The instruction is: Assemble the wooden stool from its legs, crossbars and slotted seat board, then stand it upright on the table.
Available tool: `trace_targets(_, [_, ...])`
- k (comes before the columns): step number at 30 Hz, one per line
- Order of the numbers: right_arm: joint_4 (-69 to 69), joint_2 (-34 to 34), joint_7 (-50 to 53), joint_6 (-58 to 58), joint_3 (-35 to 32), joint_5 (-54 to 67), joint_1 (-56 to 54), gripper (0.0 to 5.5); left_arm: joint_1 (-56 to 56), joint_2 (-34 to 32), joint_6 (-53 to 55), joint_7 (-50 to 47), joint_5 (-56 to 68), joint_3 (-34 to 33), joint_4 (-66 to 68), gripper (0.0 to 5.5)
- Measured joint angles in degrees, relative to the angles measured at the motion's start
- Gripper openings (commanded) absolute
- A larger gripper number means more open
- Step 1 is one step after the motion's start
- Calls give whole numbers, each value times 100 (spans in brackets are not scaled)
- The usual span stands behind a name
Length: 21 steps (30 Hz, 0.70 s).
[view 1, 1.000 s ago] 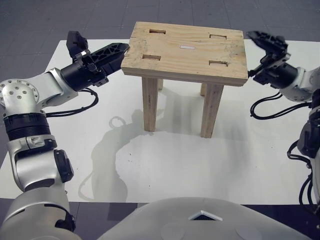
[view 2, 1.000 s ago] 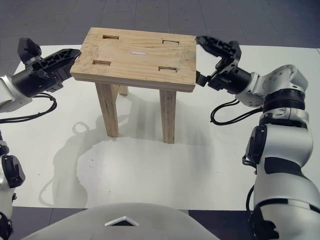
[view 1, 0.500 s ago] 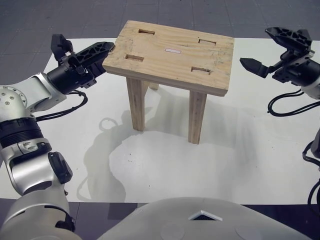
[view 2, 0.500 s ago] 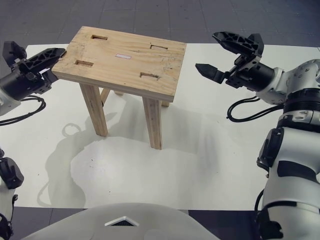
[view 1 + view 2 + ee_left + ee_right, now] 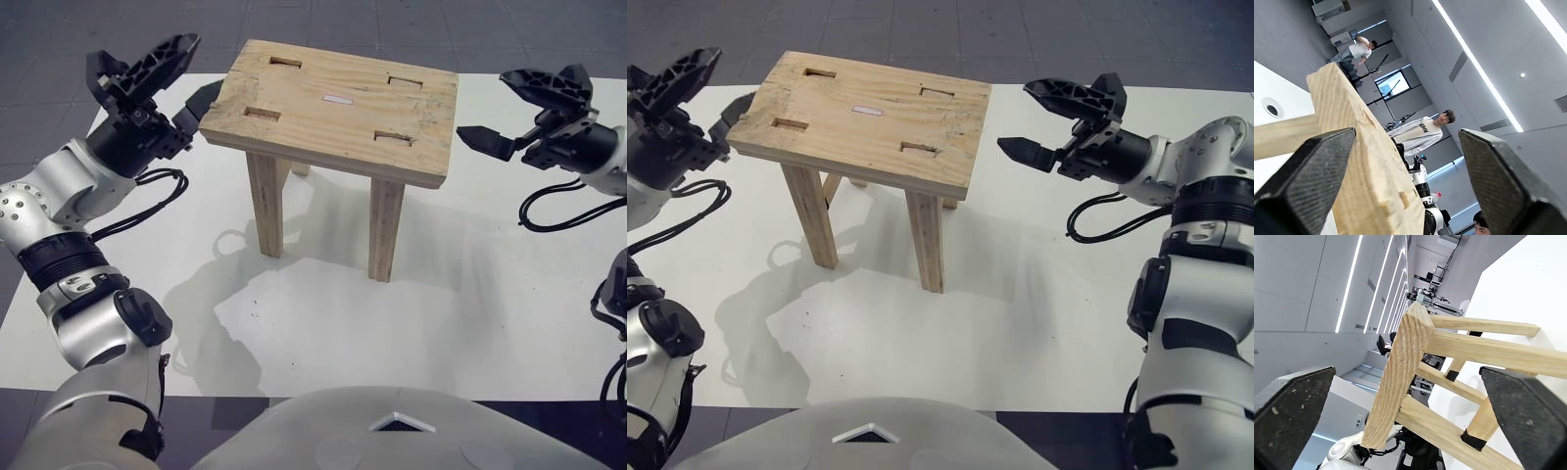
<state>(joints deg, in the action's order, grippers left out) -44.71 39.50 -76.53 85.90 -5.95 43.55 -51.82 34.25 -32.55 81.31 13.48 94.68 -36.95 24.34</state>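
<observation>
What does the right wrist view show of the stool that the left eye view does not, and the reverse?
Right wrist view: the seat board edge-on and its underside, where a crossbar joins the legs. Left eye view: four slots in the board's top and the left gripper open at the board's end. Both: the assembled stool, with the right gripper open, apart from it.

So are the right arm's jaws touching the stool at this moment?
Apart. In the right eye view a strip of white table shows between the stool and the right gripper, whose jaws stand open.
</observation>
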Motion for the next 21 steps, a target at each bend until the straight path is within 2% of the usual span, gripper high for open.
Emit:
trace_targets(3, [715, -86, 735, -77, -494, 5, 122, 550, -561, -178, -43, -360, 358, 12, -534, 389])
trace_targets(6, [1762, -564, 2171, -473, -1248, -94, 307, 492, -1572, -131, -178, -696, 835, 189, -1365, 391])
trace_targets(8, [2910, -854, 2886, -911, -1347, -258, 793, 452, -1997, -20, -506, -872, 1202, 357, -1820, 391])
trace_targets(10, [4214, -887, 3344, -1666, -1120, -510, 1268, 414, -2177, -6, -818, -1066, 1464, 555, -2068, 391])
trace_targets(13, [5385, -951, 4010, -2877, -580, -1146, 1885, 368, -2372, -13, -1223, -1244, 1722, 795, -2315, 391])
trace_targets(16, [5335, -1223, 4495, -2949, -34, -1616, 2622, 304, -2464, -1, -1484, -1261, 1823, 1042, -2506, 391])
trace_targets(21, [4722, -1474, 4761, -3494, 295, -1992, 2513, 207, -2464, 27, -1821, -1264, 1868, 1455, -2646, 391])
